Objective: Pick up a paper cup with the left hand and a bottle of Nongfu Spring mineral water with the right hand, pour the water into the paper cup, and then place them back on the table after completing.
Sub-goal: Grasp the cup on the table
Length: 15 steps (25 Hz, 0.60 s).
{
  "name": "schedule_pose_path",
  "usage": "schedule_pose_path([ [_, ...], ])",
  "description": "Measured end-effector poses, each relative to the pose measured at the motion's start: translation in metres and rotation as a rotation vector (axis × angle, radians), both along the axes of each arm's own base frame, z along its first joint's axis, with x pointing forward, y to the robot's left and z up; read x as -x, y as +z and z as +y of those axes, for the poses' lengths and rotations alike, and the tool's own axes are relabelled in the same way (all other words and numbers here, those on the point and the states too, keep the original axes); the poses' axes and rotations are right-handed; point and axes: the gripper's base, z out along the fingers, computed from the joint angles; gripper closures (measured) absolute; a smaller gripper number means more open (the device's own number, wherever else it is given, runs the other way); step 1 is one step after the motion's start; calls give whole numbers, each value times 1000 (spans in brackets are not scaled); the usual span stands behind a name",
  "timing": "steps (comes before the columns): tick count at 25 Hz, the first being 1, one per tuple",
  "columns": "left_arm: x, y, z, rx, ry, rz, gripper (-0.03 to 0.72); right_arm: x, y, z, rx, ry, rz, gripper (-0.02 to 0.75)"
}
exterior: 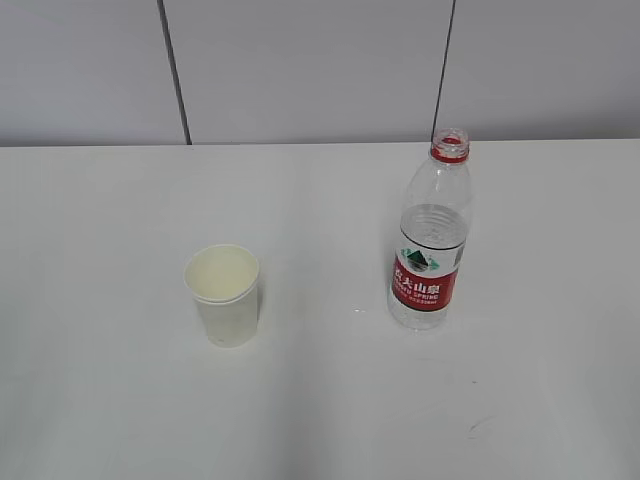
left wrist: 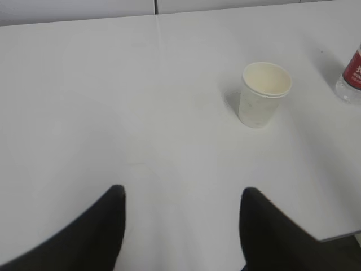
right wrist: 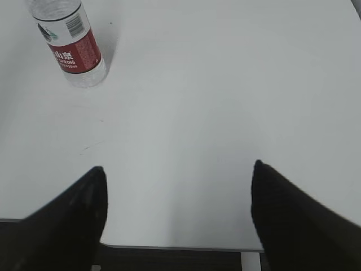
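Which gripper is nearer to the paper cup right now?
Left. The left gripper is open, with the paper cup ahead of it and to its right. The right gripper, also open, faces the water bottle; no cup appears in its view.

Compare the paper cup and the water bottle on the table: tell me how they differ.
The paper cup is short, opaque and off-white; the bottle is tall, clear plastic with a red label.
The paper cup has a wide open mouth; the bottle narrows to a small neck with a red ring, no cap on it.
The paper cup looks empty; the bottle holds clear water.
Both stand upright and apart on the white table, neither held by a gripper.
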Motion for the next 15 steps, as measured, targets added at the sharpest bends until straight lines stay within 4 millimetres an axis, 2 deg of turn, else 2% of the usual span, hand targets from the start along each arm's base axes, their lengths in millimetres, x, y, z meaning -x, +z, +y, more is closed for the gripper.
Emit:
schedule_pose_path([
  [15,0,0,1,-9,7,0,315,0,0,0,0,0,0,151],
])
